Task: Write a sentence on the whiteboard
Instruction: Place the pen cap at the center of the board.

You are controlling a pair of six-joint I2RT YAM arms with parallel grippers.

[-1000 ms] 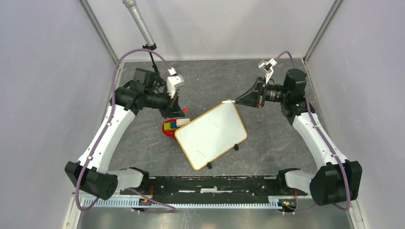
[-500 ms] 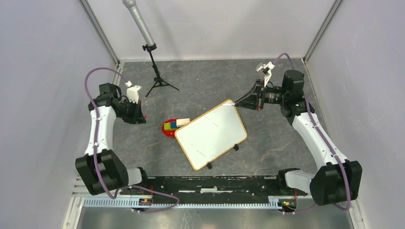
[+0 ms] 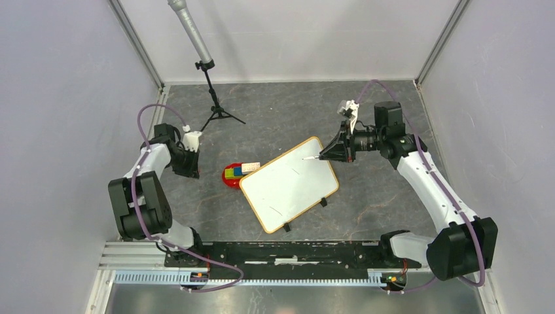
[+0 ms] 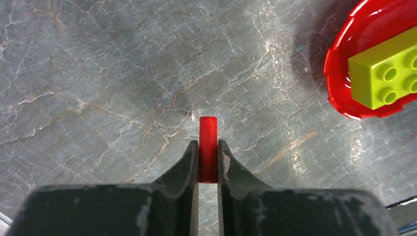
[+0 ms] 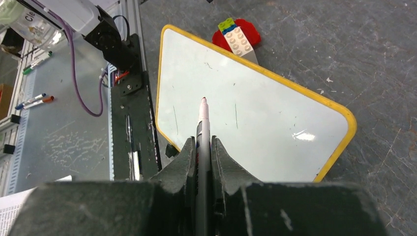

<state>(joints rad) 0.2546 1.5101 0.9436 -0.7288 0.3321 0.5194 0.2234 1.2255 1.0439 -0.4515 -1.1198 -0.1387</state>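
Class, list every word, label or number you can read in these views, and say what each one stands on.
"Cle", the rest cut off: on the clear container at the right wrist view's top left.
Printed sheet, bottom left of that view: too small to read.
Whiteboard: no words, only faint stray strokes.

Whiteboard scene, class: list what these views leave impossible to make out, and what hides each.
- Marker, right wrist view: barrel buried in the right claw; its tip is held above the whiteboard.
- Red cap, left wrist view: lower end hidden inside the left claw.
- Red dish, left wrist view: cut off by the right edge.
- Board marks, top view: too small to read.
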